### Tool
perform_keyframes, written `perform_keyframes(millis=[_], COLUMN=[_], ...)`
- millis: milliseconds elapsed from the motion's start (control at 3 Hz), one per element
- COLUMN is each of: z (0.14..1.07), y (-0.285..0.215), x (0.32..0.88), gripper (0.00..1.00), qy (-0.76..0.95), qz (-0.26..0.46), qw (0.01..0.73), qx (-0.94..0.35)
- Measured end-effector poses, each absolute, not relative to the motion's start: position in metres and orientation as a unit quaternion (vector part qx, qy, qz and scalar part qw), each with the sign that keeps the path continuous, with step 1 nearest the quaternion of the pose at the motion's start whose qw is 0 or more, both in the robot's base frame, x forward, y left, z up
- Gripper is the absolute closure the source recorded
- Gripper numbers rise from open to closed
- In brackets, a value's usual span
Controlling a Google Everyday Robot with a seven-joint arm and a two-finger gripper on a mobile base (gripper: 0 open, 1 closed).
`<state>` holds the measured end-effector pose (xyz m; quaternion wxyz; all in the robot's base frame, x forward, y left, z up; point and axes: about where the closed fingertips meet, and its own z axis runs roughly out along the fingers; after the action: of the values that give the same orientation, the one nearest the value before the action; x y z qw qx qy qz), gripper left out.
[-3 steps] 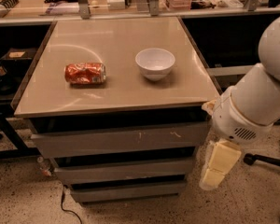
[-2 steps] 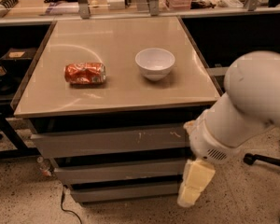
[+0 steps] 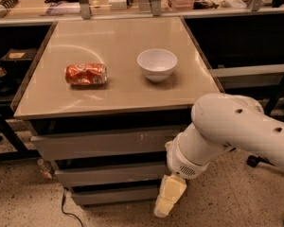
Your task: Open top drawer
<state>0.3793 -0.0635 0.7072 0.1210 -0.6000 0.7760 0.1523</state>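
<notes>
The top drawer (image 3: 99,144) is the widest grey flat front under the beige tabletop, with small white scuff marks right of centre; it sits closed. My white arm reaches in from the right. The cream-coloured gripper (image 3: 168,196) hangs low in front of the lower drawers, below the top drawer's right part, pointing down toward the floor.
A crushed red can (image 3: 85,74) lies on the tabletop (image 3: 118,93) at the left, a white bowl (image 3: 156,64) stands at the right. Two narrower grey drawers (image 3: 109,175) sit below. A cluttered shelf runs behind. A black cable lies on the speckled floor.
My arm has swung left and down, from beside the cabinet's right edge to in front of the drawers. The gripper now hangs lower and further left. The drawers have not moved.
</notes>
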Motion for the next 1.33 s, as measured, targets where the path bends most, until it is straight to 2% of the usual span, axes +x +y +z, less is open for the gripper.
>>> perform_keyframes(millis=[667, 1333], z=[0.705, 0.700], y=[-0.070, -0.088], x=[0.381, 0.419], gripper=[0.00, 0.00], qy=[0.786, 0.807], qz=[0.138, 0.094], qw=[0.122, 0.130], qx=[-0.590, -0.569])
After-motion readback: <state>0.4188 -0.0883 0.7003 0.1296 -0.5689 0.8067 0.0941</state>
